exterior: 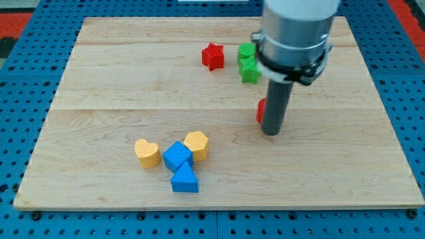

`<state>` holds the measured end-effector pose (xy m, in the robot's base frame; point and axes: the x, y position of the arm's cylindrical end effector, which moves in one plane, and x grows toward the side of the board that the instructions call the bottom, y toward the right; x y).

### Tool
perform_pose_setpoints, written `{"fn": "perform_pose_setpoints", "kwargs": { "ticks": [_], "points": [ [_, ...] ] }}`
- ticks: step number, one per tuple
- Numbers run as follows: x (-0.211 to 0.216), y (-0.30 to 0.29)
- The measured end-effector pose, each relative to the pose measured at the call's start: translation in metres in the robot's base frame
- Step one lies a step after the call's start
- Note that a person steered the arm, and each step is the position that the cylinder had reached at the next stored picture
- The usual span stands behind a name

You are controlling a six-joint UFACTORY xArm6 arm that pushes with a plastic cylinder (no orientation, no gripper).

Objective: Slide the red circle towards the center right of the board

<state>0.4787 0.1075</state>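
My tip [271, 132], a bare rod with no claw to open or hold anything, stands right of board centre, with the red circle [261, 110], mostly hidden behind the rod, apparently touching it at about eleven o'clock.

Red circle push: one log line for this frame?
tip at red circle's lower right, rod hiding most | circle mid-board, not yet center right | other blocks untouched
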Motion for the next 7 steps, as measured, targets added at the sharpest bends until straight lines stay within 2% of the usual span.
{"fn": "perform_pose_setpoints", "kwargs": {
  "ticks": [1, 3, 4, 5, 6, 7],
  "points": [
    [-0.013, 0.032],
    [-0.03, -0.05],
    [-0.067, -0.034],
    [-0.067, -0.013],
    [-0.078, -0.062],
    [-0.095, -0.007]
  ]
}}
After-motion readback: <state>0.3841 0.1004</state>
